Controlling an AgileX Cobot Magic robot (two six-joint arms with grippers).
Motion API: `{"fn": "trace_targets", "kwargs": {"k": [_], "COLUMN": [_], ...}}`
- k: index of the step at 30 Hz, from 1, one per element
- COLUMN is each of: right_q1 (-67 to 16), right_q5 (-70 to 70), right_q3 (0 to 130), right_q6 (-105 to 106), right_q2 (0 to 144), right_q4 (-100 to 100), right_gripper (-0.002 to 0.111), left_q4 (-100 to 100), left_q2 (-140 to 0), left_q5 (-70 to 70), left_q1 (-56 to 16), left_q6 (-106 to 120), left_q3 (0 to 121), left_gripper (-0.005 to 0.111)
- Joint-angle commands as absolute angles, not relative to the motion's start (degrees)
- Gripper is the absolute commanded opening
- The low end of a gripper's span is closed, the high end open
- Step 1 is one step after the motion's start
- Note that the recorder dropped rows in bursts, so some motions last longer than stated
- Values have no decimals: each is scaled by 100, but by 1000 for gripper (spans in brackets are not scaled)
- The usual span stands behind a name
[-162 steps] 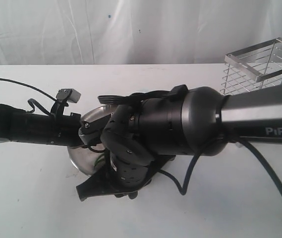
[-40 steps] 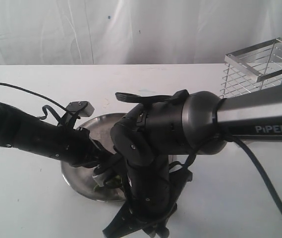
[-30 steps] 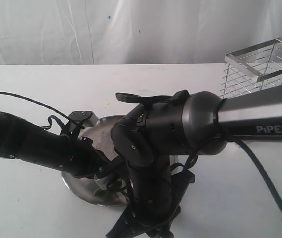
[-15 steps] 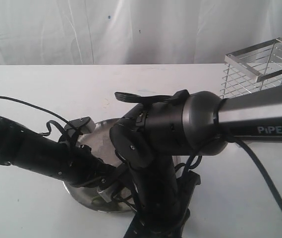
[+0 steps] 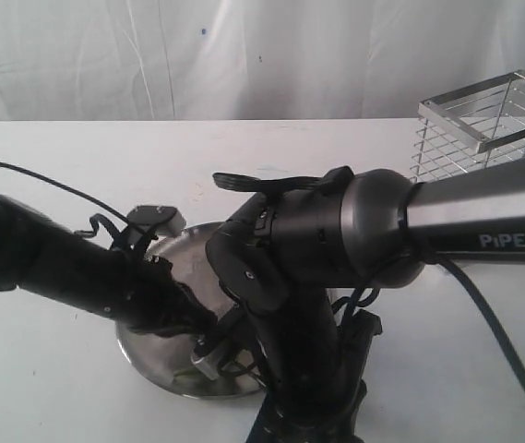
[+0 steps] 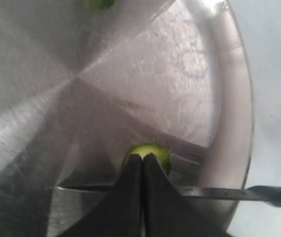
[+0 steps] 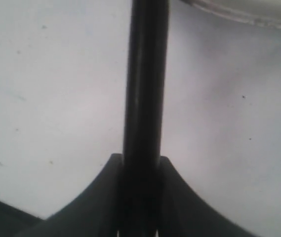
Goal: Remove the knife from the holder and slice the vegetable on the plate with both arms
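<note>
Now slicing: chili pinned, blade laid across the plate

The holder [image 5: 488, 120] stands far right with no knife showing in it, so I judge the cutting step is in hand. The left gripper [image 6: 143, 158], fingers pressed together with no gap, touches its tips to a green piece of the vegetable [image 6: 155, 150] near the rim of the plate [image 6: 239, 123]. The right gripper [image 7: 141, 165] clamps the handle of the knife [image 6: 204, 191]. The knife lies nearly flat. Its long axis crosses under the left fingers, just beside the pinned piece, with the handle outside the rim and the point inward over the plate. Next, I judge, comes a lift of the left gripper away from the plate.
</note>
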State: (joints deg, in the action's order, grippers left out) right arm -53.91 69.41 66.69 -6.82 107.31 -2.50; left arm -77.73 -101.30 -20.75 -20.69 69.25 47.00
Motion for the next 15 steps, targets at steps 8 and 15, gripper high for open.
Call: {"fn": "trace_targets", "kwargs": {"k": [8, 15], "right_q1": [-5359, -5241], "right_q5": [6996, 6778], "right_q3": [6688, 7417], "right_q6": [-1142, -1027], "right_q2": [10691, 10691], "right_q4": [-1166, -1487], "right_gripper": [0, 0], "left_q4": [-7768, -8435], "left_q2": [-8933, -8945], "left_q5": [-1738, -1637], "left_q1": [-1030, -850], "left_q6": [6902, 6996], "left_q3": [4948, 4948], "left_gripper": [0, 0]}}
